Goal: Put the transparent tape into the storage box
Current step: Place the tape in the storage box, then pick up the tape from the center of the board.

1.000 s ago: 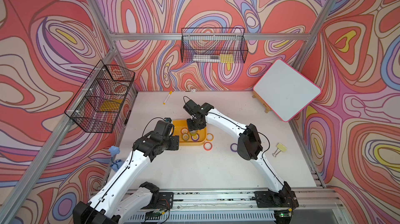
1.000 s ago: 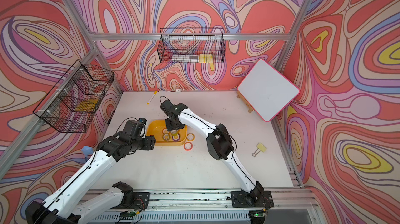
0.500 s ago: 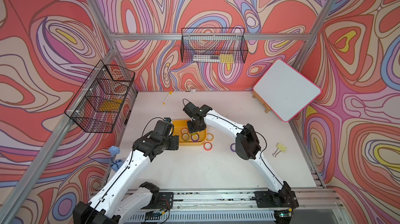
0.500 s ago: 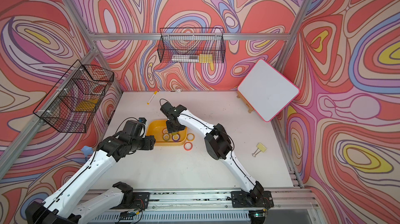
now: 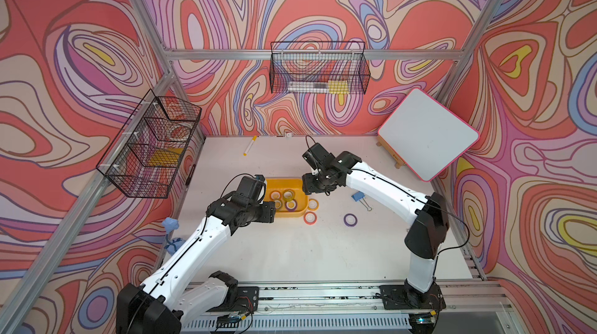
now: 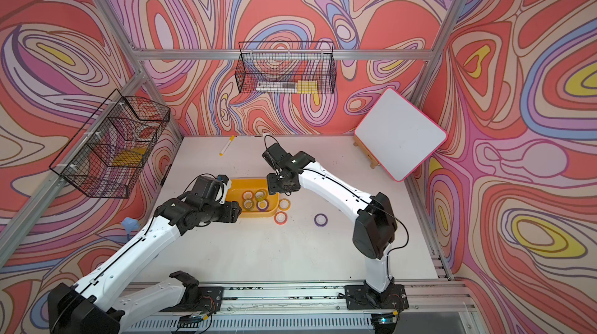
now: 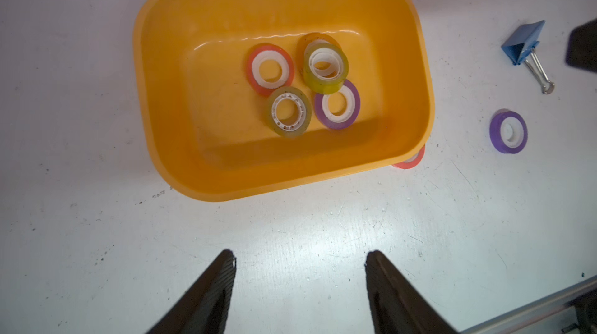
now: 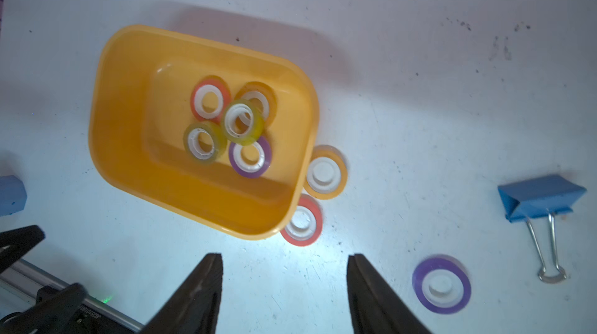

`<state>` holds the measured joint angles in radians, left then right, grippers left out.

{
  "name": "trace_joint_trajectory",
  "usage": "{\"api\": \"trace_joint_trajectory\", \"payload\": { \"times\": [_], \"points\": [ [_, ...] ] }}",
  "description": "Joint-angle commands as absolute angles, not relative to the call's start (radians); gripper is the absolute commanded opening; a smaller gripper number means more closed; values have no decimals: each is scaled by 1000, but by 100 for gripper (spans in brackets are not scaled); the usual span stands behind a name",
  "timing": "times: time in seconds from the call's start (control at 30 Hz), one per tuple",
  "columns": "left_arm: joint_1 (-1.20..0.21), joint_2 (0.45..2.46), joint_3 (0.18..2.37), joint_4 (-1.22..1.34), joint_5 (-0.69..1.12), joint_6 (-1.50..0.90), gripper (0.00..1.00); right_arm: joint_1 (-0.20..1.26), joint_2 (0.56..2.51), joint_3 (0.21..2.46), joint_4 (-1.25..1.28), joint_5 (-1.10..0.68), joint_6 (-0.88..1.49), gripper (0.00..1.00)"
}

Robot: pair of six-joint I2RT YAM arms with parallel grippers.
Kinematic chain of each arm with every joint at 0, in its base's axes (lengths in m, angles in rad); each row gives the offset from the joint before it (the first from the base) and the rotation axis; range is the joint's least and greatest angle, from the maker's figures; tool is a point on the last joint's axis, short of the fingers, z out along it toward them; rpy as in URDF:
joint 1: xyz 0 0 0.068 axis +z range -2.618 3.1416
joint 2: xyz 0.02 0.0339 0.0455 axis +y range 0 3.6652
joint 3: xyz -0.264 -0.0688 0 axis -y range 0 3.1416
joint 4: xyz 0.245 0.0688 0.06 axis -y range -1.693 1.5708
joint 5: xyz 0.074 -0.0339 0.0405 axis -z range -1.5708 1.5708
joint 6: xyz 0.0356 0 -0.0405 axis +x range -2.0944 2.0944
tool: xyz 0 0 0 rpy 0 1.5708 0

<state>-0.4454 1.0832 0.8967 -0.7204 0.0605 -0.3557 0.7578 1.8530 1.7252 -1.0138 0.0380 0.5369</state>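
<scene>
Clock laid flat on the table as a top view shows it, 12 toward the back wall. Storage box (image 5: 281, 184) sits mid-table. Five rolls (image 8: 242, 121) already lie inside, an olive-yellow one riding on top of the others. Three remain out. Yellow-orange roll (image 8: 324, 172) lies flat just beside the box's 3 o'clock wall. Red-orange roll (image 8: 303, 221) sits at the 4 o'clock corner, against the wall and partly tucked under the rim. Purple roll (image 8: 441, 284) lies farther out toward 4 o'clock, well apart from the box and near, not touching, the blue binder clip (image 8: 539, 198). Right gripper (image 8: 284, 256) hangs by the box's 2 o'clock corner, jaws spread, nothing between them. Left gripper (image 7: 300, 253) waits at the box's 8 o'clock side, jaws likewise spread and empty over bare table (image 7: 97, 251). Judged step: right arm fetches one of the outstanding rolls. From the right jaws the yellow-orange and red-orange rolls lie near, toward 6 o'clock; the purple one is farther, toward 4 o'clock. Purple looks the easiest: free all round, so straddle its outer rim, come straight down, close gently on the glossy tape, and lift above the wall before carrying. For the pair by the wall, line the fingers along the wall so neither wedges against the box. The red-orange roll likely needs drawing out from the rim first, or the box may shift.
</scene>
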Motion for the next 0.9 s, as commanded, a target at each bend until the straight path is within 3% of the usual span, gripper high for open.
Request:
{"api": "trace_joint_trajectory", "payload": {
  "times": [0.0, 0.27, 0.43, 0.87],
  "points": [
    [-515, 1126, 948, -677, 60, -359, 68, 712, 1778, 1555, -1008, 58, 576, 62],
    [-667, 1243, 981, -653, 10, -409, 66, 661, 1567, 1247, -1024, 74, 603, 59],
    [-695, 1267, 975, -638, 11, -455, 66, 649, 1527, 1137, -1019, 73, 627, 67],
    [-672, 1191, 965, -678, -3, -453, 69, 607, 1649, 1078, -917, 3, 610, 76]
  ]
}}
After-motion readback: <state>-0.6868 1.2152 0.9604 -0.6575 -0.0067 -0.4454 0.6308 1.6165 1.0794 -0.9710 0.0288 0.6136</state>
